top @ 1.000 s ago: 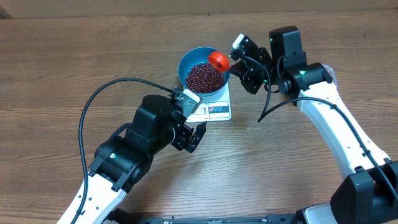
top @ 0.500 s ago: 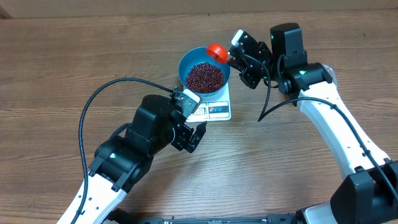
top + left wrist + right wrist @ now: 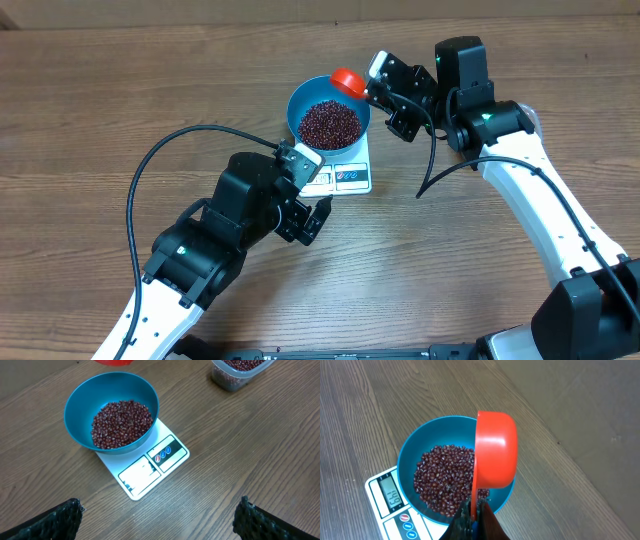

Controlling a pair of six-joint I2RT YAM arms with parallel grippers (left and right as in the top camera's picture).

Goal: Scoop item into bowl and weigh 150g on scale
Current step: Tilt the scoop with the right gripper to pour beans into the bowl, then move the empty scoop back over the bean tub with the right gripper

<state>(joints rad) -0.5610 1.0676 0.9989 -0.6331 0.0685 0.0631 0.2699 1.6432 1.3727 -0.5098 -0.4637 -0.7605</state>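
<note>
Overhead, the right hand (image 3: 378, 88) grips a red scoop (image 3: 347, 80) tipped on edge above the rim of the bowl (image 3: 297, 104), which holds beans (image 3: 330, 122) on the scale (image 3: 345, 178); the left hand (image 3: 160, 520) gapes wide.

The red scoop (image 3: 347, 80) hangs at the far rim of the bowl (image 3: 294, 112), seemingly leaving the near side open above.

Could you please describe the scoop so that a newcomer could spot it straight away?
Start at the blue bowl of dark beans on the white scale. At the bowl's rim on the right arm's side, the right gripper clamps the handle of a small round scoop turned on edge. It is the only bright orange-red object in view.
</note>
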